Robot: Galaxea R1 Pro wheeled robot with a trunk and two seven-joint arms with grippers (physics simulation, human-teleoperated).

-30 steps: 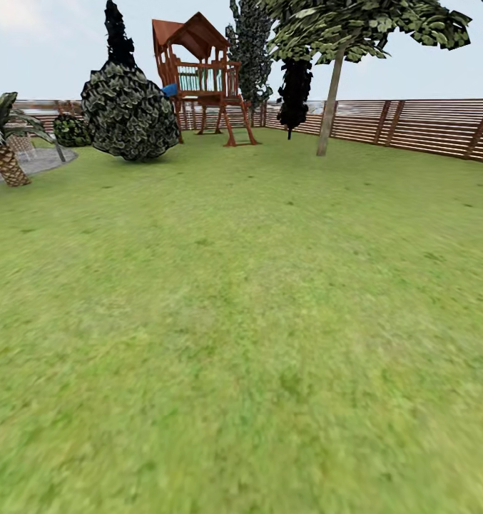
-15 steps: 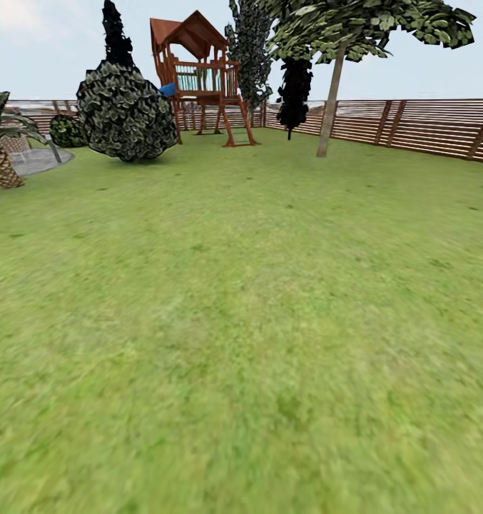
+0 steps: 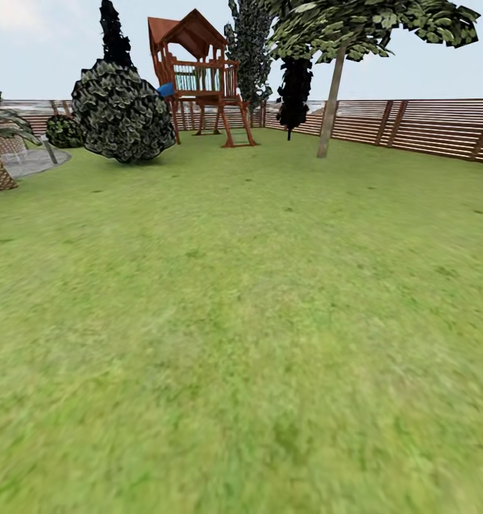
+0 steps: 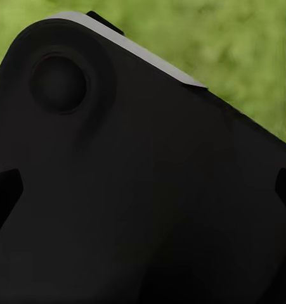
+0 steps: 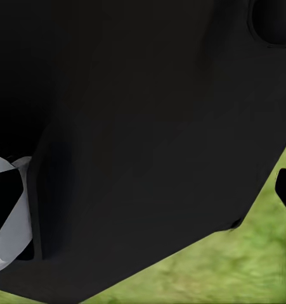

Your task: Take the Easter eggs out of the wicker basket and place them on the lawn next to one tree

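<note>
Lawn point(image 3: 255, 300) runs to tree point(image 3: 332, 93); wrist views show dark housing.

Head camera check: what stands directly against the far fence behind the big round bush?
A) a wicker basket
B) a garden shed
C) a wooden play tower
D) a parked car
C: a red-brown wooden play tower with a peaked roof and ladder stands on the lawn just behind and beside the round bush, by the slatted fence.
</note>
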